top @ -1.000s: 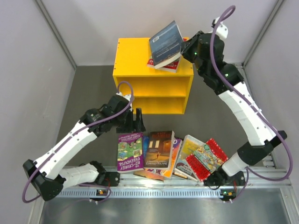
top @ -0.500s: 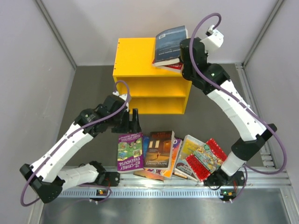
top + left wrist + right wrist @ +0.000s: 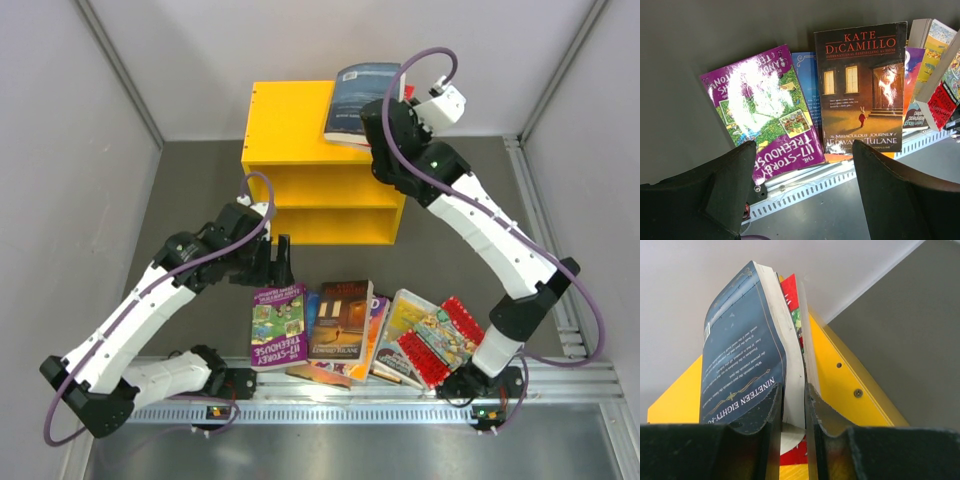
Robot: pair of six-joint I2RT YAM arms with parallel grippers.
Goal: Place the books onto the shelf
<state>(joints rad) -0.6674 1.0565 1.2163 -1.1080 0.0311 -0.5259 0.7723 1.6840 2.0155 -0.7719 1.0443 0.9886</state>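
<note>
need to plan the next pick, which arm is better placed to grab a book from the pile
Left. The left gripper hangs open just above the purple book, while the right gripper is shut on the dark blue book over the shelf.

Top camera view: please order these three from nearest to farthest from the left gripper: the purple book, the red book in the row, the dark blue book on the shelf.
From the left gripper:
1. Purple book, just below it, left end of the row.
2. Red book, right end of the row.
3. Dark blue book, on the shelf top, held by the right gripper.

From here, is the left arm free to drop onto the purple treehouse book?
Probably yes: the left gripper hangs open just above the purple treehouse book, which lies face up with nothing over it.
</note>
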